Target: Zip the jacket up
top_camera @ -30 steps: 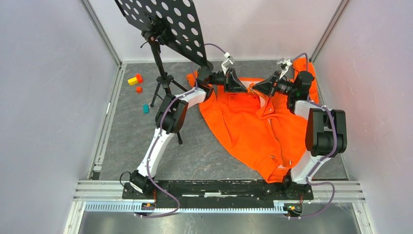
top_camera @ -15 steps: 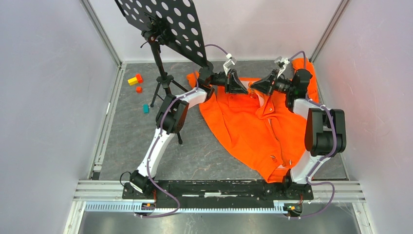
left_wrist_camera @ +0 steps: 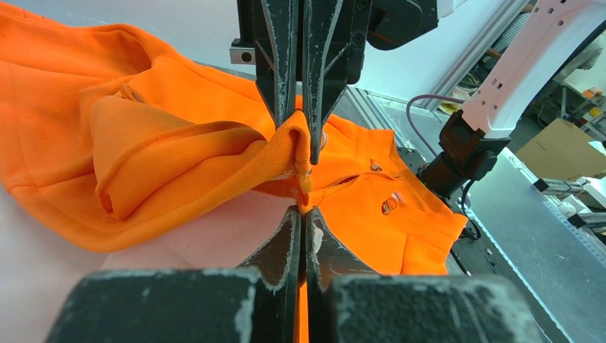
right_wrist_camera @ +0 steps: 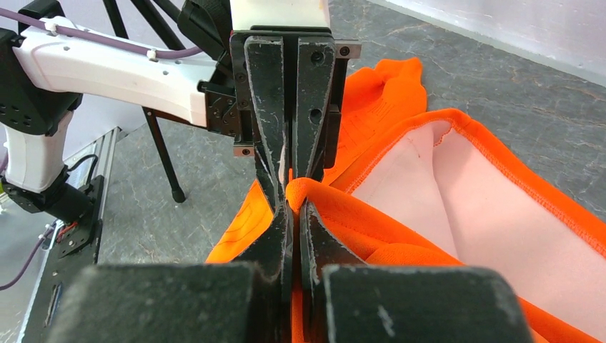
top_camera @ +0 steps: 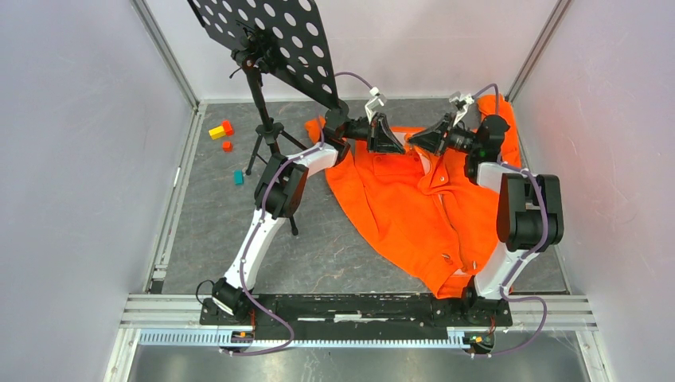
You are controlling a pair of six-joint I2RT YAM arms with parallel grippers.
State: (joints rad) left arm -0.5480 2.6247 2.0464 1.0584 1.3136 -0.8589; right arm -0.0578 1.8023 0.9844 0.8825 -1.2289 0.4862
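grey table [top_camera: 334, 247] | left claw [left_wrist_camera: 301, 214] pinching jacket [top_camera: 406, 207] fold | right claw [right_wrist_camera: 293, 205] pinching same fold

— Where could a hand pass?

— Over the bare grey surface [top_camera: 326, 239] left of the jacket [top_camera: 414, 207], between the stand's tripod [top_camera: 269, 137] and the arm bases. The strip along the left wall [top_camera: 79, 175] is open too, apart from a few small coloured blocks [top_camera: 224, 135].

— What stands in the way?

— The stand's perforated panel [top_camera: 267, 36] overhangs the far left corner, and its legs stand just beside the left arm [top_camera: 271, 199]. The left pincer [top_camera: 400, 146] and right pincer [top_camera: 414, 144] meet nearly tip to tip at the collar, both clamped on fabric. The jacket spreads to the right wall [top_camera: 613, 159], and the right arm [top_camera: 525, 215] stands over that edge.
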